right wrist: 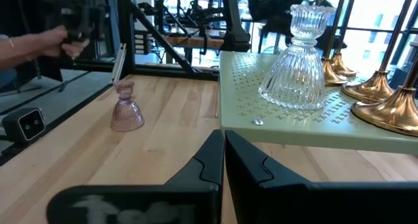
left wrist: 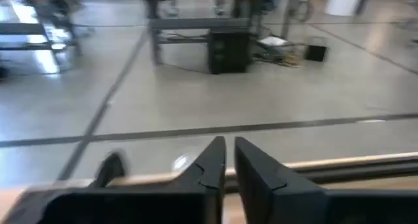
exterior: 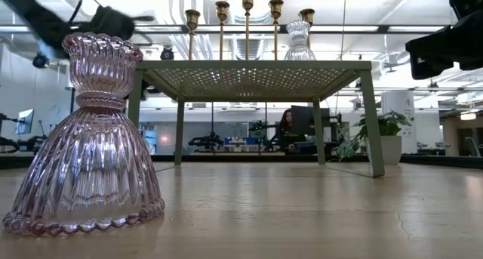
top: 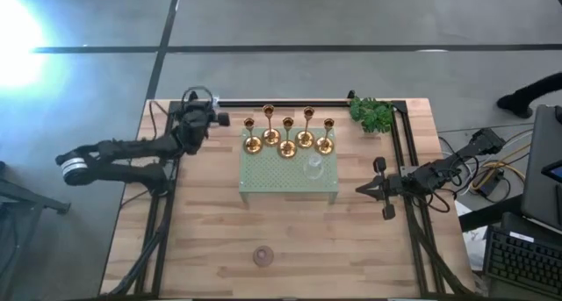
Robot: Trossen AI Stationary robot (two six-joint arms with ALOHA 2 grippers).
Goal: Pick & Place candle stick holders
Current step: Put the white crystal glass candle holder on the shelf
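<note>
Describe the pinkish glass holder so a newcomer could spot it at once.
Start at the pale green perforated tray in the middle of the wooden table. The pinkish ribbed glass candle holder stands alone on bare wood near the table's front edge. Unlike the five gold-brass holders and the clear glass holder, it is off the tray.

Gold holders (top: 287,139), pale green perforated tray (top: 268,180)

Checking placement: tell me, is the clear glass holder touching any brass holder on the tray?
Apart. In the right wrist view, bare tray shows between the clear glass holder and the nearest brass holder.
</note>
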